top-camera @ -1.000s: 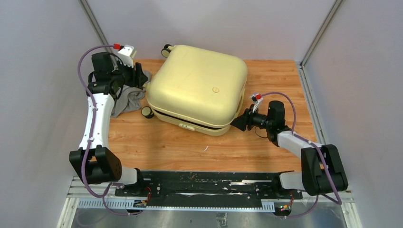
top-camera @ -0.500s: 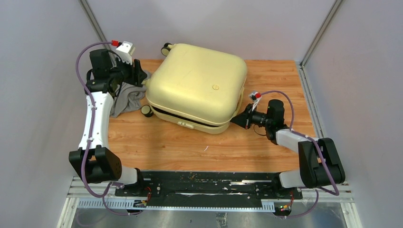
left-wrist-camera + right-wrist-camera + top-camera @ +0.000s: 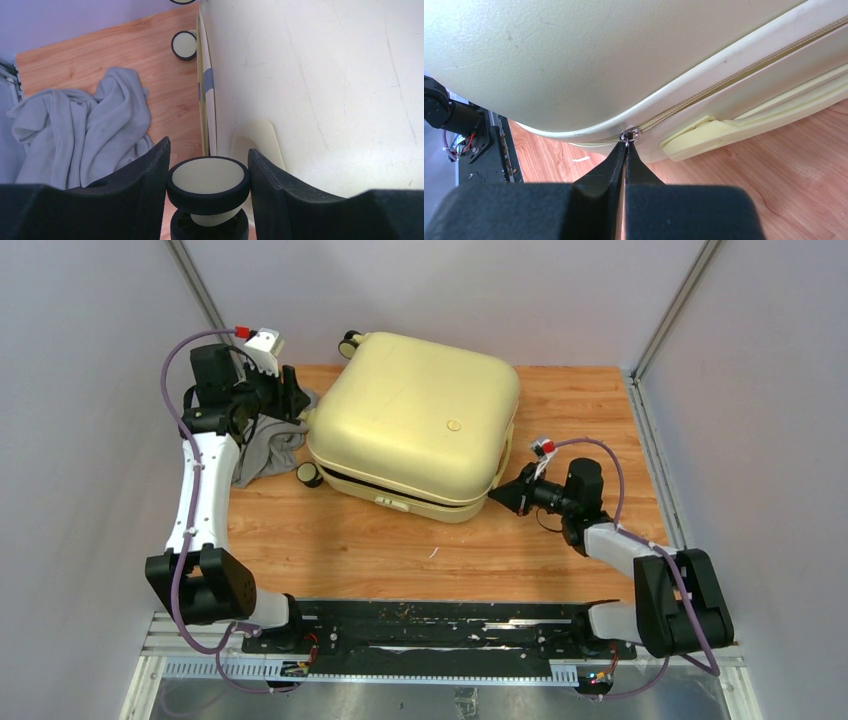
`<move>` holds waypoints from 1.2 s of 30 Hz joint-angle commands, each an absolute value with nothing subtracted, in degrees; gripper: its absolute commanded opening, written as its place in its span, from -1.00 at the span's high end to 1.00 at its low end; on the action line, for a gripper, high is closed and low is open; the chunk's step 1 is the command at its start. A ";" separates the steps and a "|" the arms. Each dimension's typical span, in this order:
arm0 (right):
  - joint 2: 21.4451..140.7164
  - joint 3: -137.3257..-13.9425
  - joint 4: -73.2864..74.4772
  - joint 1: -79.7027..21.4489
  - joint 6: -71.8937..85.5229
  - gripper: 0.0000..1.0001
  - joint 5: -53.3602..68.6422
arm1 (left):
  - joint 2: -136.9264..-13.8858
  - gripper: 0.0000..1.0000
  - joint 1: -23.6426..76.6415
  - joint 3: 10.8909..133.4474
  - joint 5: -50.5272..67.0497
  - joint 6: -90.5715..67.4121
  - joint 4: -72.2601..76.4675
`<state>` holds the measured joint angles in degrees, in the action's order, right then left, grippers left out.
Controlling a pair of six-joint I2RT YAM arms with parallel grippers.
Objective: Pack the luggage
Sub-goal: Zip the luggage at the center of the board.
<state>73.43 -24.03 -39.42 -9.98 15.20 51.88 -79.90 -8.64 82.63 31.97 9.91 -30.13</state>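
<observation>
The luggage point(image 3: 415, 420) is a pale-yellow hard-shell suitcase lying flat with its lid down at the back middle of the wooden table. My left gripper point(image 3: 297, 400) is at its left front corner, shut on one black-and-cream suitcase wheel point(image 3: 207, 177), with a finger on each side. My right gripper point(image 3: 497, 497) is at the front right corner, shut on the small metal zipper pull point(image 3: 629, 135) of the beige zipper point(image 3: 724, 85). The yellow side handle point(image 3: 744, 120) lies just right of the pull.
A crumpled grey cloth point(image 3: 265, 445) lies on the table left of the suitcase, also in the left wrist view point(image 3: 80, 130). Other wheels show at the front left point(image 3: 311, 476) and back left point(image 3: 350, 344). Grey walls close in on both sides.
The right gripper has just closed on the zipper pull. The suitcase and left gripper have barely moved. The left hold is kept.
</observation>
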 commanded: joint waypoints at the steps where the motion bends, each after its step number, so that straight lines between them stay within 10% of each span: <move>1: 68.94 -22.81 -37.72 -12.28 14.69 1.00 53.38 | -78.94 1.00 -7.38 84.33 37.28 6.28 -24.54; 17: 57.37 -26.04 -13.81 -27.33 13.65 1.00 37.38 | -76.51 1.00 -5.87 77.05 37.49 6.47 -20.95; 23: 59.08 -29.10 -11.24 -27.33 12.92 1.00 36.39 | -70.13 0.32 -1.02 79.14 45.40 29.57 -37.07; 36: 54.09 -30.12 -6.88 -27.36 13.42 1.00 34.22 | -55.81 0.79 36.28 52.40 27.88 78.27 -58.47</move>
<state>56.05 -27.22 -5.74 -27.27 13.32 37.12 -57.49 30.02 58.15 33.17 61.23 -52.88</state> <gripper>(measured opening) 0.007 0.097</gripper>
